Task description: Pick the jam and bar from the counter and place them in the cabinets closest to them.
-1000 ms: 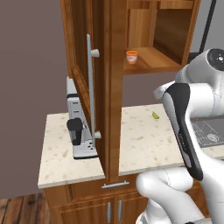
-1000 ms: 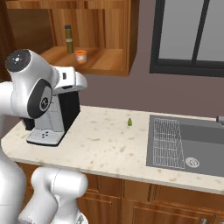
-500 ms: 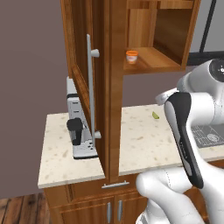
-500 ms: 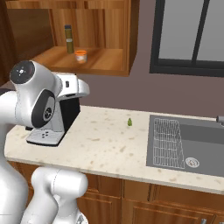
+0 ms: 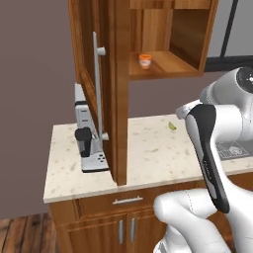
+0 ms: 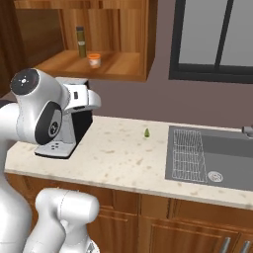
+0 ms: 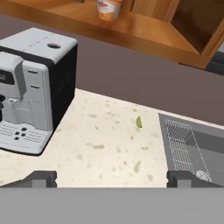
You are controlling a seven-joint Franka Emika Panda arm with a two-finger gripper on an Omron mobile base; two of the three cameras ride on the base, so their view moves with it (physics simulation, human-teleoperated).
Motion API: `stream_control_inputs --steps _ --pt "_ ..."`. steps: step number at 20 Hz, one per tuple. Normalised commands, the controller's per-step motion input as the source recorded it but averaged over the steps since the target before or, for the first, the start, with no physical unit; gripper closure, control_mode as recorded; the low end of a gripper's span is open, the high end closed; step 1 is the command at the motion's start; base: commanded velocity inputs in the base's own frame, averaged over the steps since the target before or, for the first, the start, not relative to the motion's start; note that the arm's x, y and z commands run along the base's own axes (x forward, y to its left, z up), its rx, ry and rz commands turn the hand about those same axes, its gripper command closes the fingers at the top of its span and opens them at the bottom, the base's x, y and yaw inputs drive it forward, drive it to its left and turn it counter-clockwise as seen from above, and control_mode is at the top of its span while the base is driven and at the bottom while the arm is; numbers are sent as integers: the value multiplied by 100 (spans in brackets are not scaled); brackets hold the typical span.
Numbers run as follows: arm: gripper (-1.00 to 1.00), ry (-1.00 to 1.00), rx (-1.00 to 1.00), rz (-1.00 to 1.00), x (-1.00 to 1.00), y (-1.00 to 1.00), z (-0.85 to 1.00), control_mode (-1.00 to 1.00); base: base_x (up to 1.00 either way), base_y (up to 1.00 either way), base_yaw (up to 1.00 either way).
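Jaws [image 7: 112,177] spread wide, empty; jam [image 7: 108,8] already sits on the cabinet shelf [image 7: 144,33] above and ahead. Swinging away risks clipping the coffee machine [image 7: 33,87] to one side.

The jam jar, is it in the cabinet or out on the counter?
In the cabinet. The jam stands upright on the cabinet shelf, above the counter.

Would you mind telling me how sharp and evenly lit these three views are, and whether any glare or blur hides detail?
Left base view: soft, even light, no glare; the jam on the cabinet shelf is small but legible. Right base view: crisp, with the coffee machine partly hidden by the arm. Hand view: sharp, flat lighting; the yellow-green sliver on the counter casts almost no shadow.
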Motion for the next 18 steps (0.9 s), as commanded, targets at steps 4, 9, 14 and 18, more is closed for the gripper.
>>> stream_control_inputs --steps 4,9,14,18 --pt "-100 0 0 0 0 0 0 100 -39 -26 0" --pt "-100 0 0 0 0 0 0 100 -34 -30 0" --pt "-100 0 0 0 0 0 0 100 -32 -34 -2" --pt "-100 0 0 0 0 0 0 100 -20 -50 -4"
